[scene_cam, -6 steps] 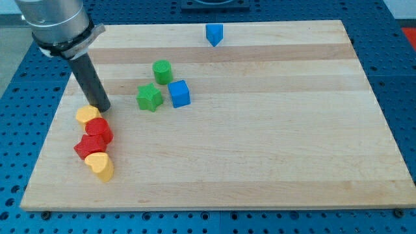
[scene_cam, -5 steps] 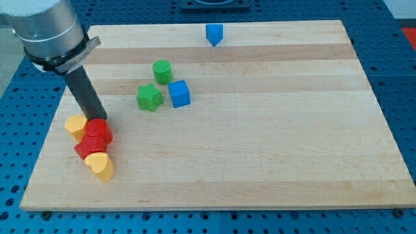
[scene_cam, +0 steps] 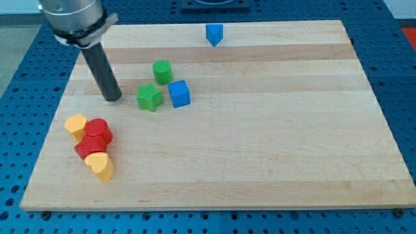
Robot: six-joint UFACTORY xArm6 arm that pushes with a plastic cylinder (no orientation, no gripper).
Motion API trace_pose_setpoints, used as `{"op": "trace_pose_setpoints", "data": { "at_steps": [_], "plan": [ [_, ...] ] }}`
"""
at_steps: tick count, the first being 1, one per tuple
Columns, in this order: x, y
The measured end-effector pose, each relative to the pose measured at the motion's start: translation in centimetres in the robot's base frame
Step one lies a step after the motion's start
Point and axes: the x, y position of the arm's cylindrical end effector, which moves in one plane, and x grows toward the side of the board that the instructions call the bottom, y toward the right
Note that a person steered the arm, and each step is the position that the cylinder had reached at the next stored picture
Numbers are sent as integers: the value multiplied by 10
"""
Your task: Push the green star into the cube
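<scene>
1. Step in hand: approach. The tip (scene_cam: 114,98) stands on the tabletop (scene_cam: 273,143) just left of the green star (scene_cam: 149,97), apart from it, a narrow strip of board showing between.
2. Task item: the green star lies just left of the blue cube (scene_cam: 179,93); a thin gap seems to part them, though contact cannot be ruled out.
3. Next move, as judged: a short push toward the view's right, through the star's middle, to close it on the cube. An off-centre push could turn the star aside.
4. Gripper: none fitted; the arm ends in a plain rod, so there is nothing to open or close.
5. Bystanders, placed from the star: green cylinder (scene_cam: 162,70) just above and right; a second blue block (scene_cam: 214,34), shape unclear, far above and right; a cluster below and left of two yellow blocks (scene_cam: 76,124) (scene_cam: 100,165) and two red blocks (scene_cam: 99,130) (scene_cam: 86,148).
6. Hidden or cut off: the arm's upper body leaves the view's top. The cluster's shapes are hard to make out.
</scene>
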Motion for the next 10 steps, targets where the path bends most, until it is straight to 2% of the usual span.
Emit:
{"op": "trace_pose_setpoints", "data": {
  "at_steps": [4,8,10],
  "plan": [
    [11,26],
    [8,123],
    [6,145]
  ]
}}
